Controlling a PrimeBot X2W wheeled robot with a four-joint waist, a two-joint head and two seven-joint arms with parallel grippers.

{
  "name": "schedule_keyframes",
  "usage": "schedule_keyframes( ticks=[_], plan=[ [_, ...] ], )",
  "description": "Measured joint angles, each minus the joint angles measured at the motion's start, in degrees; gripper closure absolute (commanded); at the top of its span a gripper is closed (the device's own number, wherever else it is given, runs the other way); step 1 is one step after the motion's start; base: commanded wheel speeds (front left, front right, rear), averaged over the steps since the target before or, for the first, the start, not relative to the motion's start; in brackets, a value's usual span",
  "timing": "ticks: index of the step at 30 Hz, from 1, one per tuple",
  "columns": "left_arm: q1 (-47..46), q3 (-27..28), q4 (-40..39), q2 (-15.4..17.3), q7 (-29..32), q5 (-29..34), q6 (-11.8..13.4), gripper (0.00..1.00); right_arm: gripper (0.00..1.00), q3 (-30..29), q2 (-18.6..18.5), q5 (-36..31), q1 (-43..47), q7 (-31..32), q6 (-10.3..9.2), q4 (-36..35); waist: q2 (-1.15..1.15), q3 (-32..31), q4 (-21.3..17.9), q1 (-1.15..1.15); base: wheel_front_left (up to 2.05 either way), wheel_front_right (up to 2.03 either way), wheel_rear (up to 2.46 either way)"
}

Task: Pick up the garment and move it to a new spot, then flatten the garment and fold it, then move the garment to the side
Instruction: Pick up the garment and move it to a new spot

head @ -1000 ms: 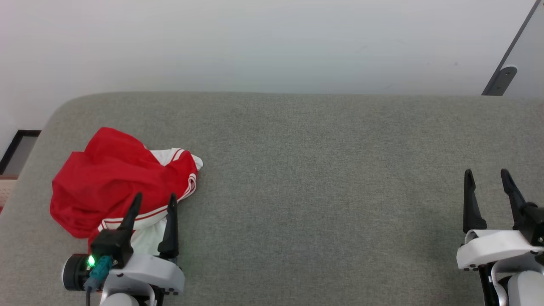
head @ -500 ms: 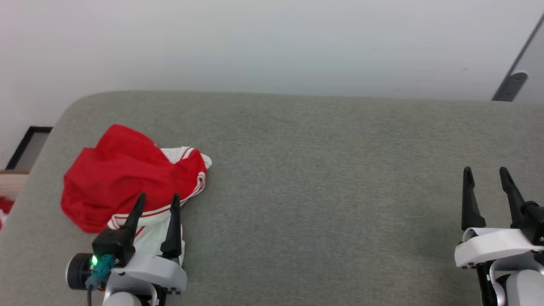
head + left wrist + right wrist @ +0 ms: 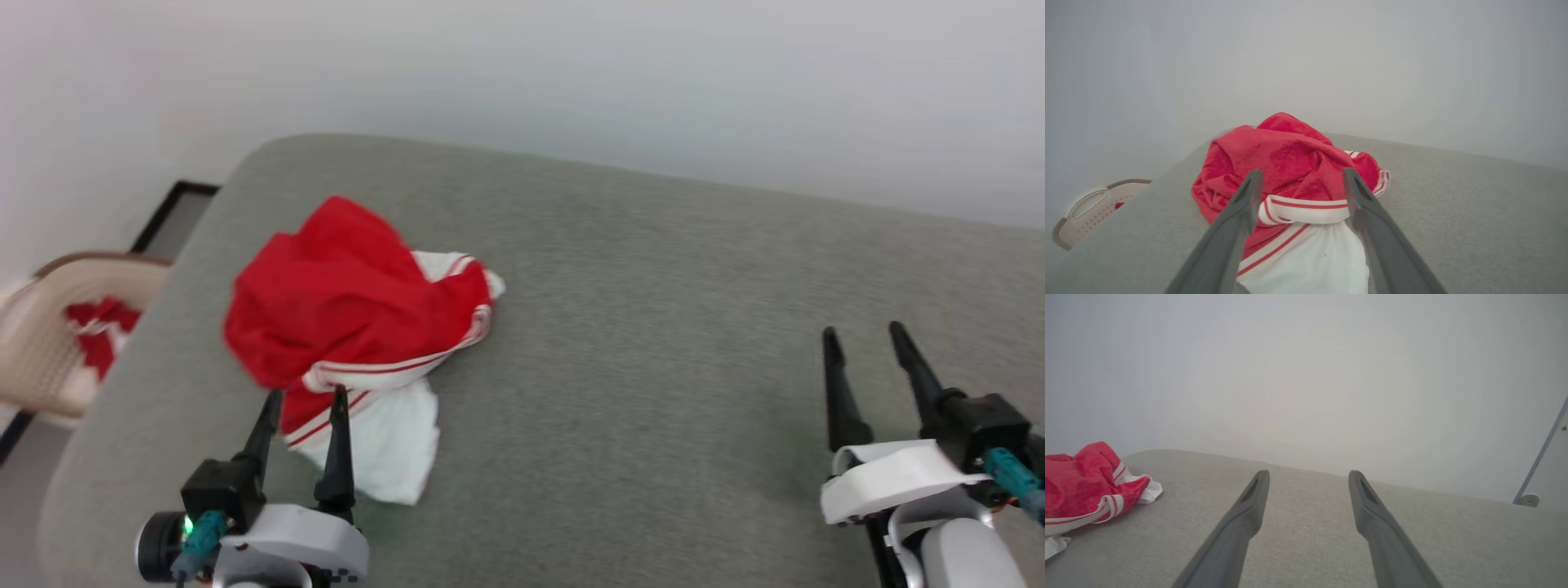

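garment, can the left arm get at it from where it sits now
Probably yes. The left gripper is open and points straight at the striped near edge of the garment, and nothing lies between them on the gray surface.

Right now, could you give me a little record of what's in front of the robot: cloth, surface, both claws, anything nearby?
surface: grey, padded
garment: red and white, crumpled in a heap on the surface's left part
left gripper: open, fingers astride the garment's striped trim
right gripper: open, over bare surface, apart from the garment
basket: beige, beside the surface's left edge, red cloth inside
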Motion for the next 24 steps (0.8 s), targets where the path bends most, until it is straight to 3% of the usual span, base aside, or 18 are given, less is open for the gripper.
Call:
schedule_keyframes(
  ticks=[17, 24],
  plan=[
    [3.69, -0.18, -1.26, -0.41, 0.0, -2.54, 2.65, 0.0, 0.0, 10.14, 0.3, 1.9, 0.47, 0.0, 0.0, 1.68, 0.0, -0.01, 14.91, 0.0, 0.0, 0.0, 0.0],
    [6.36, 0.51, -4.81, -0.38, 0.0, -5.06, 5.06, 0.0, 0.0, 15.26, 0.44, 3.19, -2.86, 0.0, 0.01, 3.45, 0.0, 0.75, 17.9, 0.0, 0.0, 0.0, 0.0]
  ],
)
